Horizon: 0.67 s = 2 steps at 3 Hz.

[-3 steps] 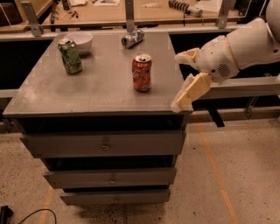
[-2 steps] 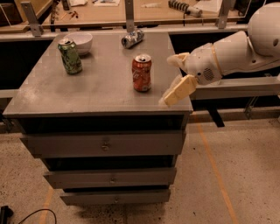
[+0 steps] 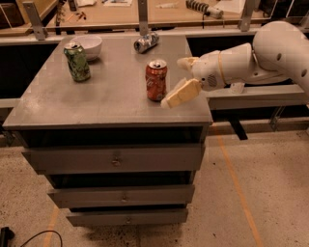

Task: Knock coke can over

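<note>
The red-orange coke can [image 3: 156,80] stands upright on the grey cabinet top [image 3: 96,101], right of centre. My gripper [image 3: 179,79] comes in from the right at can height, just right of the can. Its two cream fingers are spread apart: one fingertip [image 3: 175,98] is low and close to the can's base, the other finger [image 3: 186,62] is higher and farther back. The gripper holds nothing. I cannot tell whether the low finger touches the can.
A green patterned can [image 3: 77,61] stands at the back left beside a white bowl [image 3: 89,45]. A silver can [image 3: 146,42] lies on its side at the back. The cabinet has several drawers [image 3: 116,159]. A workbench [image 3: 145,14] runs behind.
My gripper has moved left over the cabinet's right edge toward the coke can. The can still stands upright in the same place.
</note>
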Each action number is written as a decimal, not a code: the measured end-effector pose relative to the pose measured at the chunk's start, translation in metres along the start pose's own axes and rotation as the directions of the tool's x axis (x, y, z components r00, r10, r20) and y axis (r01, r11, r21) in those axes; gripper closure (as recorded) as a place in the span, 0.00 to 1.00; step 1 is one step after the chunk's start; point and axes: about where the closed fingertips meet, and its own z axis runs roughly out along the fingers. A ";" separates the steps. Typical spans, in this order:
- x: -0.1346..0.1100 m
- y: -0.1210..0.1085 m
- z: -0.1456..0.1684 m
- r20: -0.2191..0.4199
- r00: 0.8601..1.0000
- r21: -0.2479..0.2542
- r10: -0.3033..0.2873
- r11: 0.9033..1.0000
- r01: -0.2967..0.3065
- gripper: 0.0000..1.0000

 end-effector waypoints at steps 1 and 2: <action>-0.001 -0.023 0.013 0.048 0.999 0.028 0.005 1.000 -0.007 0.00; 0.002 -0.036 0.032 0.076 0.997 0.018 0.029 0.999 -0.031 0.00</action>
